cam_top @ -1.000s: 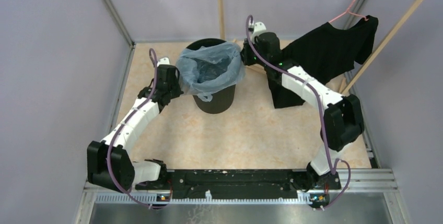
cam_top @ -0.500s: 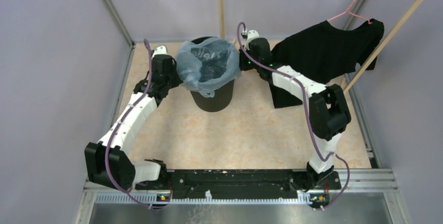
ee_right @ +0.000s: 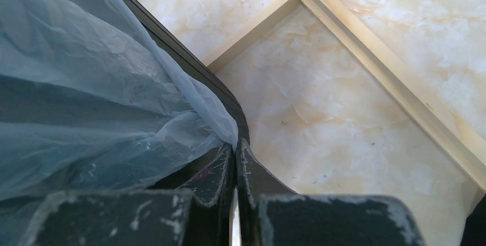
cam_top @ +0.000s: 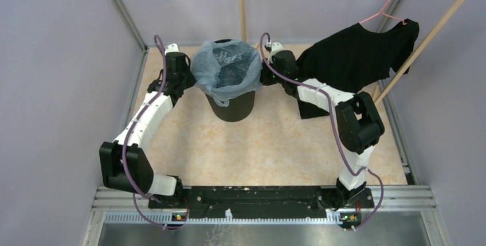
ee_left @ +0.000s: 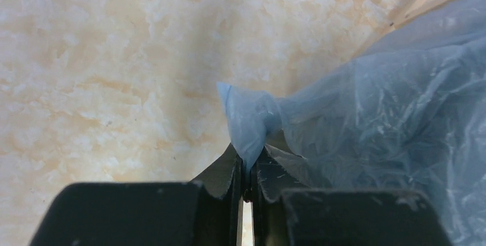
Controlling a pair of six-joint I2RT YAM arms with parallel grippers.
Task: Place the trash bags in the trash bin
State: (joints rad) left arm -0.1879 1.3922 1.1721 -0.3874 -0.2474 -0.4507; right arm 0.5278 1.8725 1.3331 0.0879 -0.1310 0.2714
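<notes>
The pale blue trash bag [cam_top: 224, 69] is spread over the mouth of the round black trash bin [cam_top: 232, 108] at the back middle of the floor. My left gripper [cam_top: 188, 78] is at the bin's left side, shut on a bunched corner of the bag [ee_left: 247, 121]. My right gripper [cam_top: 265, 74] is at the bin's right side, shut on the bag's edge [ee_right: 220, 121] right against the bin's black rim [ee_right: 189, 68]. The bag's film hangs down the front of the bin.
A wooden clothes rack [cam_top: 444, 14] stands at the back right with a black T-shirt [cam_top: 355, 57] on a pink hanger, close behind my right arm. Its base bars [ee_right: 372, 57] lie on the marbled floor. Pale lavender walls enclose the area.
The left gripper moved its bag edge farther back and the right one lowered its edge, and the bag now covers more of the bin mouth. The right arm's elbow folded inward to the left.
</notes>
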